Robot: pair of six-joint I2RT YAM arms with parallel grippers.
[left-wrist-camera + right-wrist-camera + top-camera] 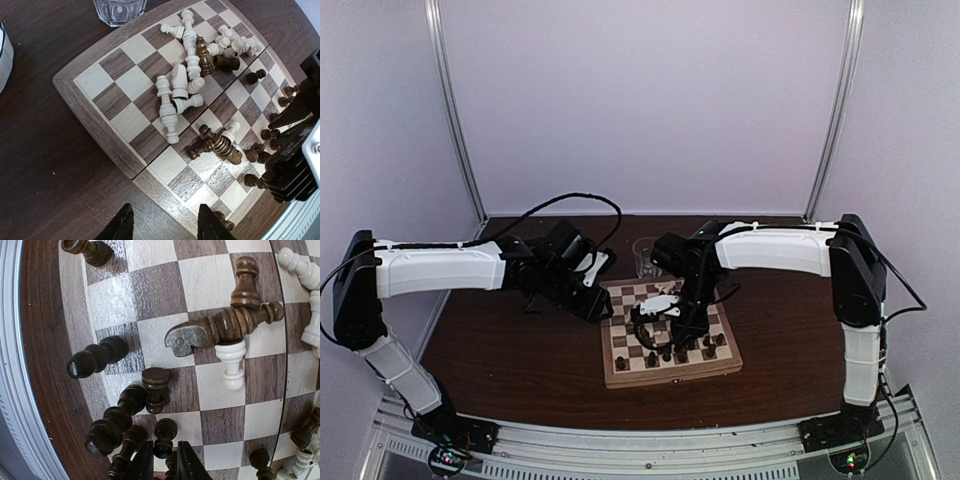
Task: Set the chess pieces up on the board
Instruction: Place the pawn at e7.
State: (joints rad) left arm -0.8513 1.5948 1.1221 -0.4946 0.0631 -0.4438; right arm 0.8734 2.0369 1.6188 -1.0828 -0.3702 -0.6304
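Most chess pieces (180,95) toppled in heaps midway across board (132,82), centre of tabletop (45,165): glossy turned wood, cream and dark brown, on matte checkered veneer. Dark ones upright along near edge, apparently placed. Right gripper (164,456) narrowly parted astride dark pawn (164,432), likely seating it; grip unclear. Left gripper (165,227) half-open, empty, hovering off board's left.

Dark brown wooden table (500,350), checkered board (670,378) lying on it, clear glass (645,257) standing just beyond the board's far edge

We overlook the board (107,100)
Cream chess pieces (179,82) lie toppled mid-board; a glass (120,9) stands just beside it.
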